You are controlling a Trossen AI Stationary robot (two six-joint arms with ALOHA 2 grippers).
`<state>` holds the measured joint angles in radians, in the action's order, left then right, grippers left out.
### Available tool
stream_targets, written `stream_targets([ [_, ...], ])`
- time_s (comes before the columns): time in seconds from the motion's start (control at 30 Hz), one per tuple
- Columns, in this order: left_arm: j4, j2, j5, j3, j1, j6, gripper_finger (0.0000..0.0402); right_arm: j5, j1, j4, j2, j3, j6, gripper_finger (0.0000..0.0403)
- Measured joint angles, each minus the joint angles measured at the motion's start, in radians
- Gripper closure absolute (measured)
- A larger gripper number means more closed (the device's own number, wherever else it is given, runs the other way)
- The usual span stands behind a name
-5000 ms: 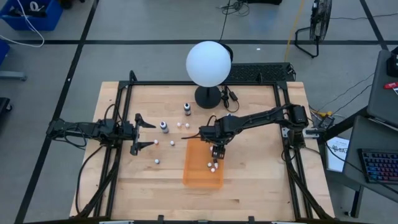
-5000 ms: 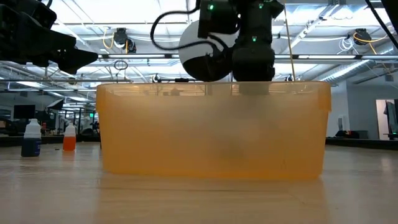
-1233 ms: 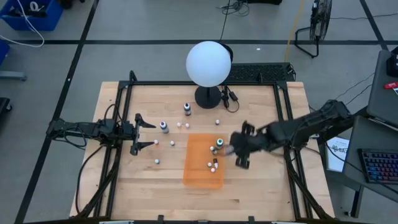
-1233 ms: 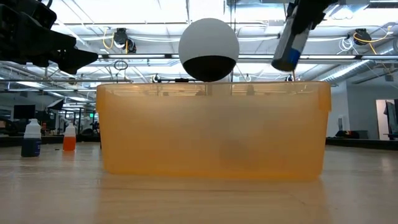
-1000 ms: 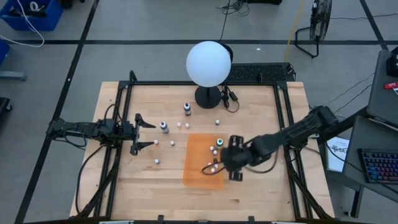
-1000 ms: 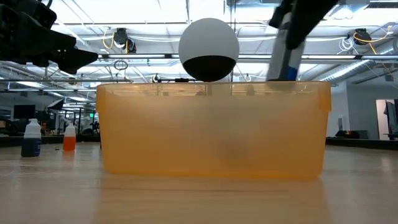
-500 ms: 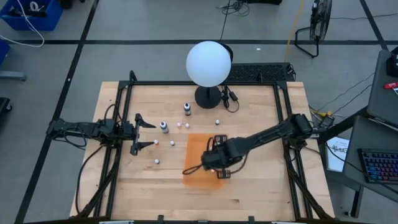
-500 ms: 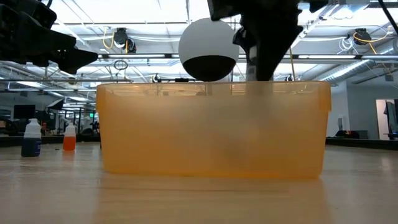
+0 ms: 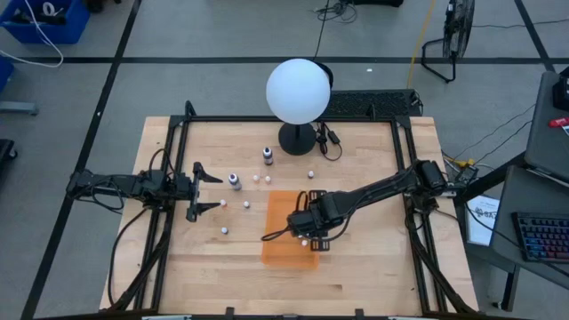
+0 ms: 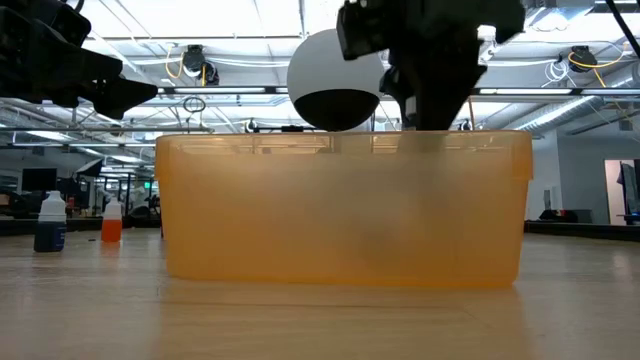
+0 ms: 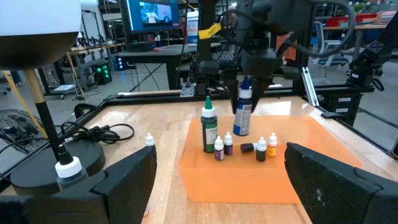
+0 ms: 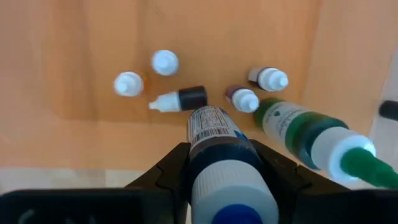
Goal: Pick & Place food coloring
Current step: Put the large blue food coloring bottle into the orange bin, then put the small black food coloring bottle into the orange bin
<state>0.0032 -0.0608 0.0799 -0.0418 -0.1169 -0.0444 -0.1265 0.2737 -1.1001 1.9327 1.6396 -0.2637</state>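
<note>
Change since earlier: right gripper (image 9: 305,233) has travelled in from beyond the tray's right edge and now hangs over the orange tray (image 9: 277,252); left arm has not shifted.
Near edge: in the low view the tray wall (image 10: 340,210) fills the front of the table; bare wood lies before it and to both sides.
Right gripper: clamped on a blue-capped food coloring bottle (image 12: 221,155), cap toward the wrist, base pointing down at the tray floor; the left wrist view shows this bottle (image 11: 242,115) upright and just above the tray floor.
Tray contents: a green-topped bottle (image 11: 209,127) stands just beside the held one; small bottles (image 11: 261,149) cluster near its base, one of them lying on its side (image 12: 181,99).
Room inside tray: open floor toward the near wall and the left wall; the cluster crowds the area under the gripper.
Left gripper (image 9: 205,186): fingers spread wide, holding nothing, near the table's left edge, well apart from the tray.
Loose bottles: two dark white-topped bottles (image 9: 235,181) and several tiny whitish ones (image 9: 225,230) stand on the wooden table (image 9: 364,276) between the left gripper and the tray.
Far side: white globe lamp (image 9: 298,91) on a black base at the table's far edge.
Room: grey floor around the table; a keyboard (image 9: 542,236) on a desk at right.
</note>
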Motion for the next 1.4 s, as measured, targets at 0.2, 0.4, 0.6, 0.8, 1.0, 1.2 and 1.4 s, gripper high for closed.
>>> stream_targets([
  [0.2,0.0,0.0,0.0,0.0,0.0,0.0,0.005,0.039,-0.007,0.057,0.001,-0.074,-0.004,0.0278],
  [0.4,0.0,0.0,0.0,0.0,0.0,0.0,0.005,0.053,-0.013,0.102,0.001,-0.122,-0.004,0.0278],
  [0.6,0.0,0.0,0.0,0.0,0.0,0.0,0.005,0.094,-0.013,0.132,0.0,-0.139,-0.015,0.0278],
  [0.8,0.0,0.0,0.0,0.0,0.0,0.0,0.005,0.106,-0.013,0.155,0.0,-0.142,-0.072,0.0264],
  [1.0,0.0,0.0,0.0,0.0,0.0,0.0,0.005,0.107,-0.013,0.154,0.0,-0.143,-0.135,0.0138],
  [1.2,0.0,0.0,0.0,0.0,0.0,0.0,0.005,0.107,-0.013,0.139,-0.029,-0.143,-0.18,0.0099],
  [1.4,0.0,0.0,0.0,0.0,0.0,0.0,0.005,0.1,-0.012,0.104,-0.136,-0.143,-0.225,0.011],
])
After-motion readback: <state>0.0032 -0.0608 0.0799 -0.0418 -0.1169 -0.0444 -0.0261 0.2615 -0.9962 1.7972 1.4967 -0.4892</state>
